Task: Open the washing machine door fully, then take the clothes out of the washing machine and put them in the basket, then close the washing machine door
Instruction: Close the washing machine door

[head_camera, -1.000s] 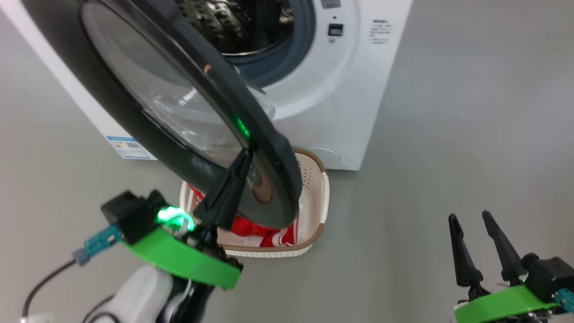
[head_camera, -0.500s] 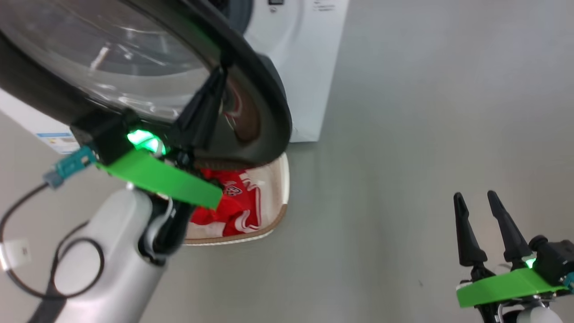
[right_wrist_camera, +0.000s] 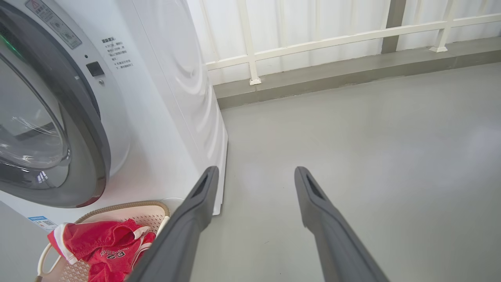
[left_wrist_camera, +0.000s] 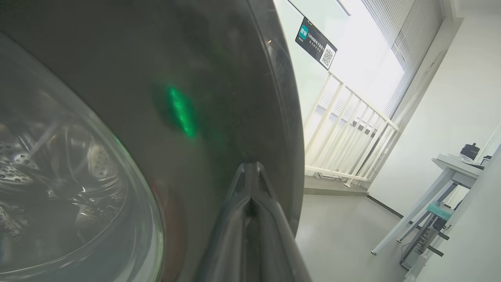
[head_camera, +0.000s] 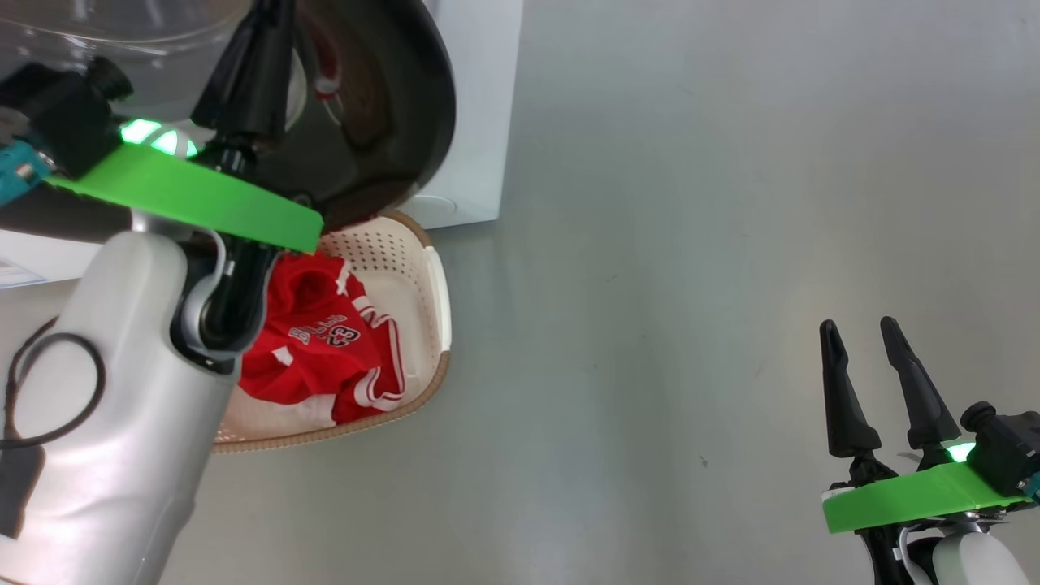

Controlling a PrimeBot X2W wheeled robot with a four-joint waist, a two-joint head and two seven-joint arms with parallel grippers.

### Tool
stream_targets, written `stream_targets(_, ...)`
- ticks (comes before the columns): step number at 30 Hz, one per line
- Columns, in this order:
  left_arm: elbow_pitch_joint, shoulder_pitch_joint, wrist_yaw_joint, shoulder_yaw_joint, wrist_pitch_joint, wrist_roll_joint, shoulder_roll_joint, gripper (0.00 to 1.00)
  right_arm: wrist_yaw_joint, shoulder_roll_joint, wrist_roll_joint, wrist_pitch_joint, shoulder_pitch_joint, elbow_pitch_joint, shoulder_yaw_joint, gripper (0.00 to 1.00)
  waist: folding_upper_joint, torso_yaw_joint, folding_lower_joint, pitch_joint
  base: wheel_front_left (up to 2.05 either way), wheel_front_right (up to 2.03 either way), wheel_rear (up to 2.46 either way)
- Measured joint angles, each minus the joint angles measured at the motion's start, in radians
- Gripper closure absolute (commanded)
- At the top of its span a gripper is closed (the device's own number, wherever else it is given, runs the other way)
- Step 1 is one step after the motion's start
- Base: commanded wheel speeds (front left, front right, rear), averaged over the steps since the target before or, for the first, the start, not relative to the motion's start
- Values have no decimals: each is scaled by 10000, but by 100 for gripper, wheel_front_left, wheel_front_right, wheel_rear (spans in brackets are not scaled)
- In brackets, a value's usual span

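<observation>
The door-closing step is judged to be in hand. At left, the left gripper point(head_camera: 258, 36), fingers clenched together on nothing, is set tip-first against the washing machine door point(head_camera: 382, 106), which is seen still well ajar from the washing machine point(right_wrist_camera: 176, 78). A steady push until the door latches is called for next. The clothes point(head_camera: 317, 349) are contained in the basket point(head_camera: 439, 309), on the floor below the door. At right, the right gripper point(head_camera: 858, 325) is held spread and empty.
</observation>
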Motion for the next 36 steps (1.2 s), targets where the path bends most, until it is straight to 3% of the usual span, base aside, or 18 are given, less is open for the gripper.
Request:
stream_targets(13,278,108,0,205,0,219,-44,97,0,8,134,0,-9,-4,-102,0,0,-44,0,-31,0,0,0)
stream_targets(14,276,228,0,265,0,330,-46,91,0,8,109,0,-8,-2,-111,0,0,-2,1,-79,0,0,0)
stream_targets(24,125,2785,0,1143,2,959,-562,91,0,15,-523,0,351,27,-163,0,0,680,0,-878,0,0,0)
stream_targets(32,71,4253,0,1810,2,1877,-836,68,0,-167,-736,2,727,59,-211,0,0,1377,0,-1440,0,0,0)
stream_targets(36,-15,4964,0,2253,2,2067,-1014,51,0,-196,-744,0,915,65,-201,0,0,1634,0,-1759,0,0,0)
